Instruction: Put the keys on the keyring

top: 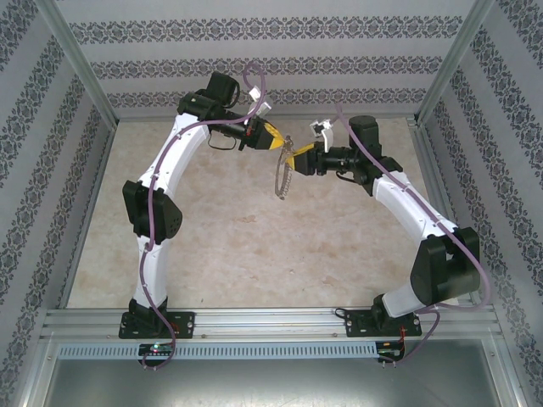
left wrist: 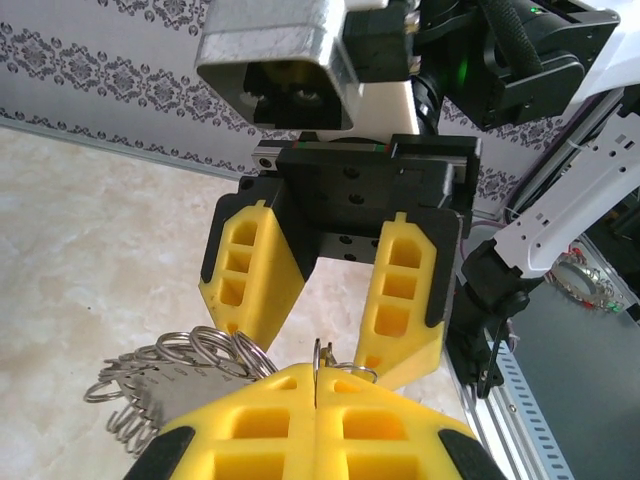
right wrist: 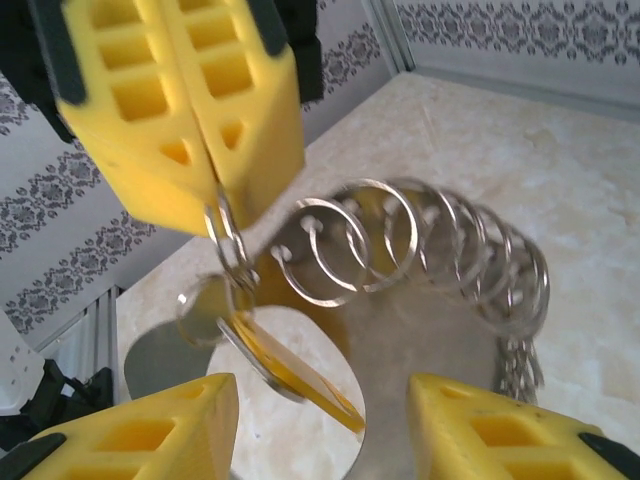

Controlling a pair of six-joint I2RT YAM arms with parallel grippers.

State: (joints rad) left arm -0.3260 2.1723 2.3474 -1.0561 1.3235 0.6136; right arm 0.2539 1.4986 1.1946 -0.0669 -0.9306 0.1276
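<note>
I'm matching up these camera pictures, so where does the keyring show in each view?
Top external: keyring hangs mid-picture, just below the left gripper.
Left wrist: keyring lower left, loops fanning beside the left gripper.
Right wrist: keyring centre, loops arcing right from the left gripper.
Shared landmark: the left gripper's shut yellow fingers, pinching one loop.

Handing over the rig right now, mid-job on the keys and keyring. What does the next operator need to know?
Left gripper: shut, pinching a small loop on the rim of the keyring, which hangs from it above the table.
Right gripper: open, facing the left one, with a finger on either side of the key and touching nothing.
Key: yellow-headed, dangling just below the pinched loop.
Done: the key appears to hang from the ring; I cannot tell whether it is fully threaded.
Left: confirm the key is on, then probably lower the keyring.
</note>
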